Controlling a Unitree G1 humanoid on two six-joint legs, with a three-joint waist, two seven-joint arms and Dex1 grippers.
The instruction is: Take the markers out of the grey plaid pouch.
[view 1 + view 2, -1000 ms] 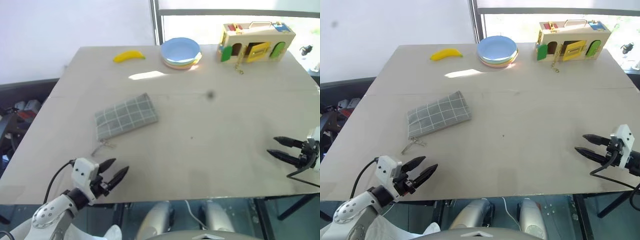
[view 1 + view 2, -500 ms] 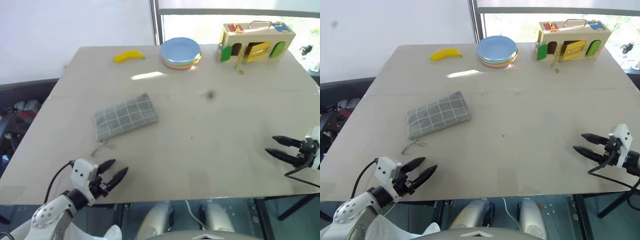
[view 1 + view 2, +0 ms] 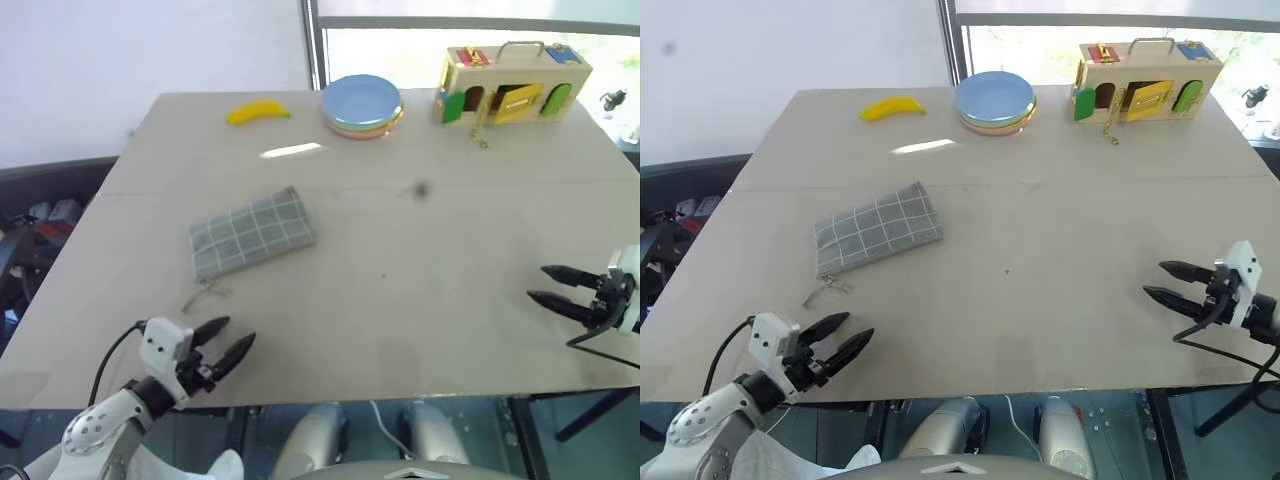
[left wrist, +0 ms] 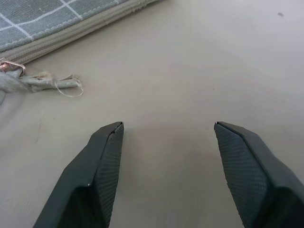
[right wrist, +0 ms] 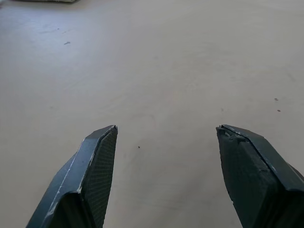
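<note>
The grey plaid pouch [image 3: 252, 235] lies flat and zipped on the table's left half, its zipper pull [image 3: 205, 293] trailing toward the front edge. In the left wrist view the pouch's zipped edge [image 4: 61, 21] and pull [image 4: 42, 83] lie just beyond my fingers. The markers are hidden. My left gripper [image 3: 233, 338] hovers open and empty near the front left edge, short of the pull. At the right edge of the table my right gripper [image 3: 542, 282] stands open and empty, pointing toward the middle.
Along the far side of the beige table [image 3: 400, 280] lie a yellow banana [image 3: 258, 112], a stack of plates with a blue one on top [image 3: 362, 104], and a wooden toy box with coloured doors [image 3: 514, 82].
My right gripper has edged slightly toward the table's middle. The left gripper and the pouch have stayed in place.
</note>
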